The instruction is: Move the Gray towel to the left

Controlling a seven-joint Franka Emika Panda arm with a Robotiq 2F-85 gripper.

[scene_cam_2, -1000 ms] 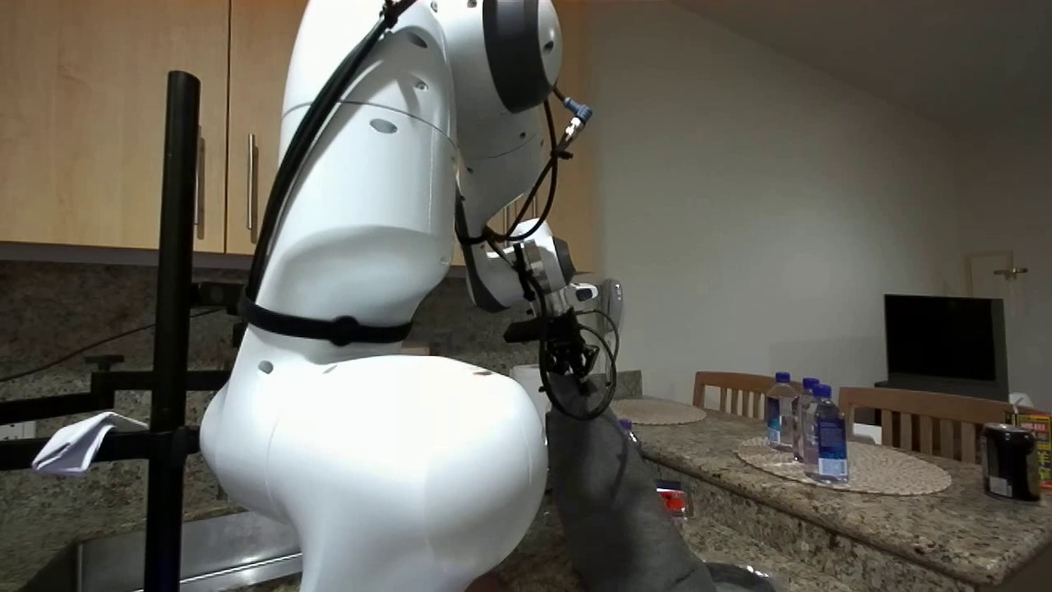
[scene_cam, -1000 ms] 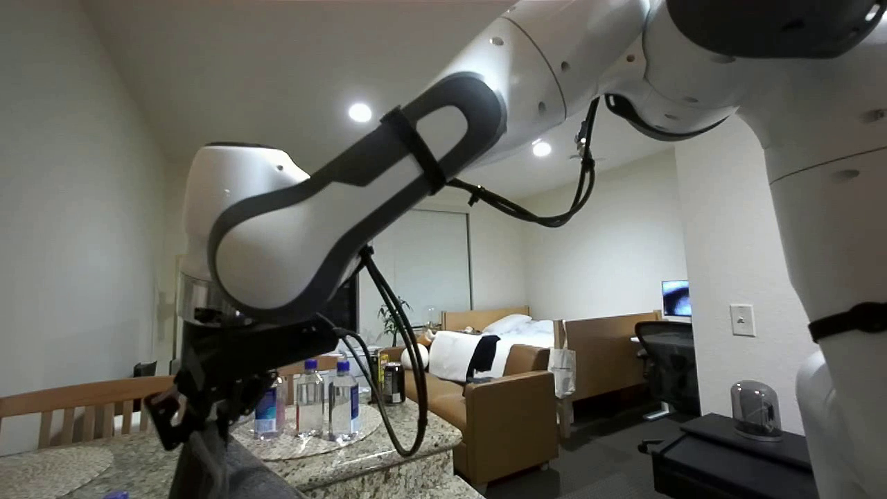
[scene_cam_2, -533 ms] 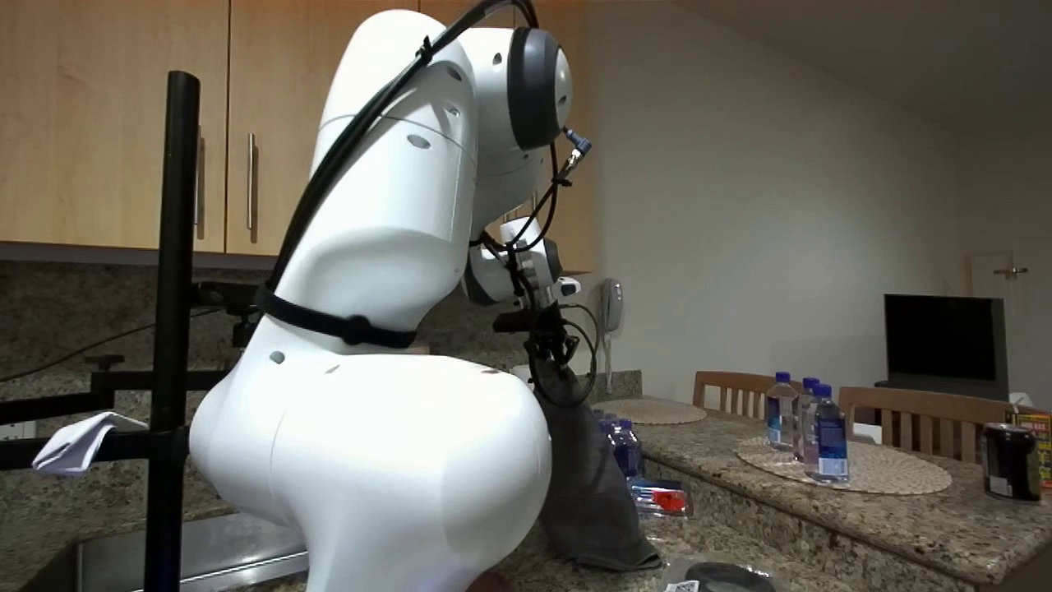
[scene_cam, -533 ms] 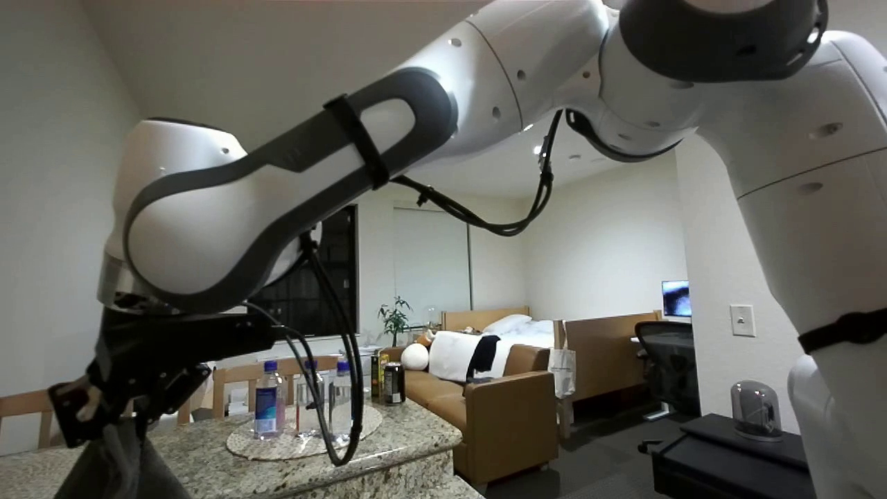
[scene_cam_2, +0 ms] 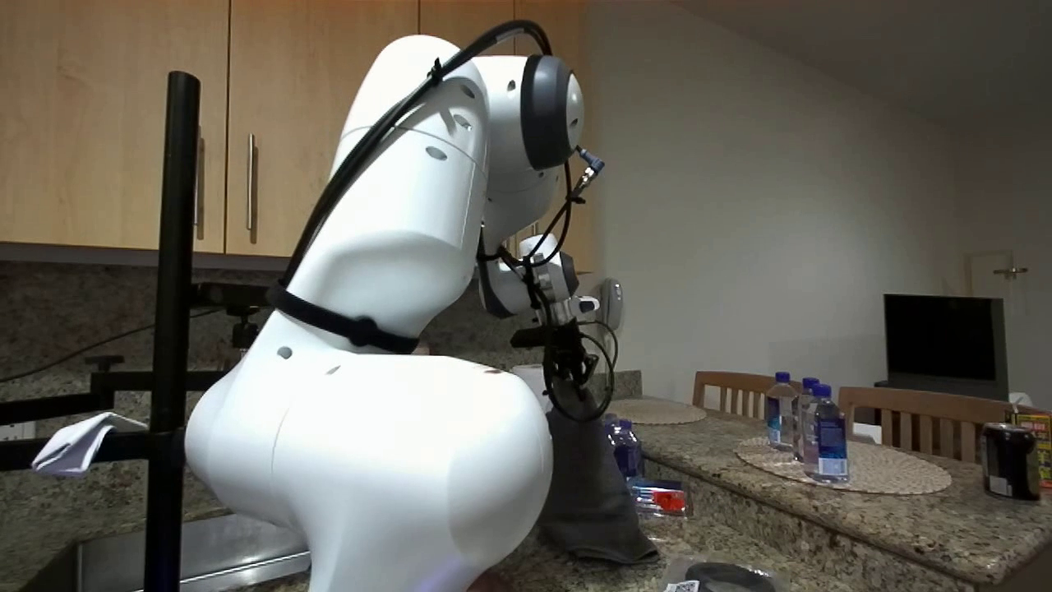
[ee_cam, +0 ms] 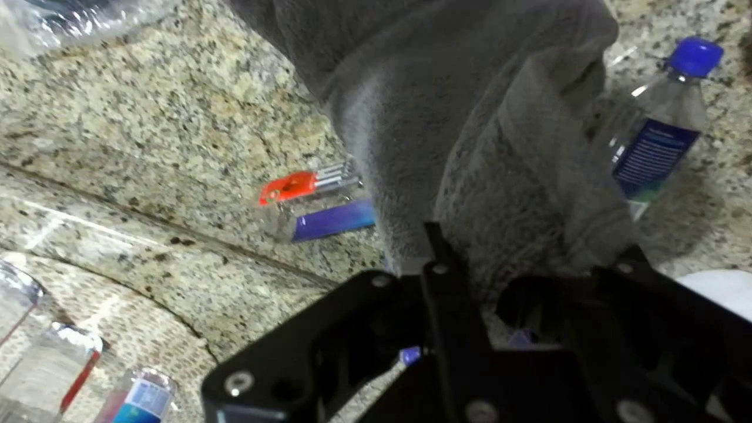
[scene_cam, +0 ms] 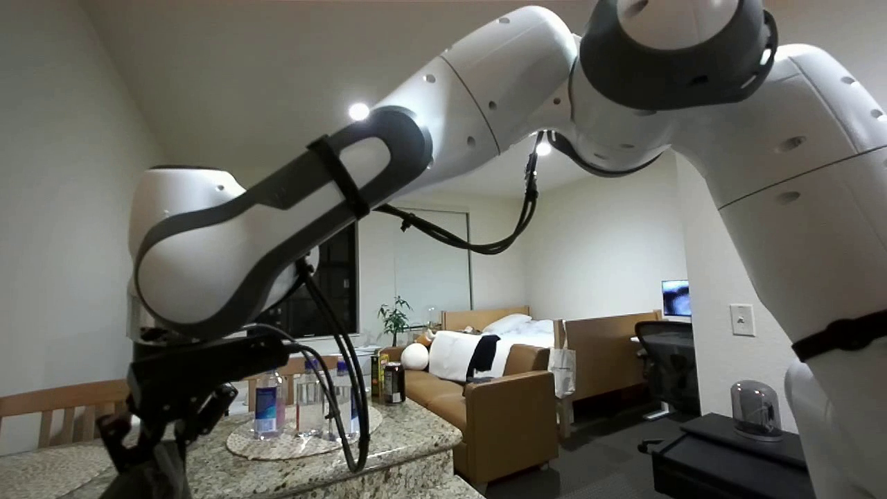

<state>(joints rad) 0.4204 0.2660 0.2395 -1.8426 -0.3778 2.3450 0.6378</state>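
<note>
Here the gripper (ee_cam: pixel 531 252) pinches the gray towel (ee_cam: pixel 482 153), its lower end seemingly on the granite counter (ee_cam: pixel 205 106), and a sideways drag could sweep it into the blue-capped water bottle (ee_cam: pixel 658 141), toppling that.

a plain gray draped cloth towel (ee_cam: pixel 423 117); black jointed metal fingers (ee_cam: pixel 445 305); a flat granite counter (ee_cam: pixel 194 106) speckled cream, brown and black; 3 clear tall plastic bottles (scene_cam_2: pixel 807 427) with blue caps (scene_cam_2: pixel 809 382); a round beige woven mat (scene_cam_2: pixel 896 473).
</note>
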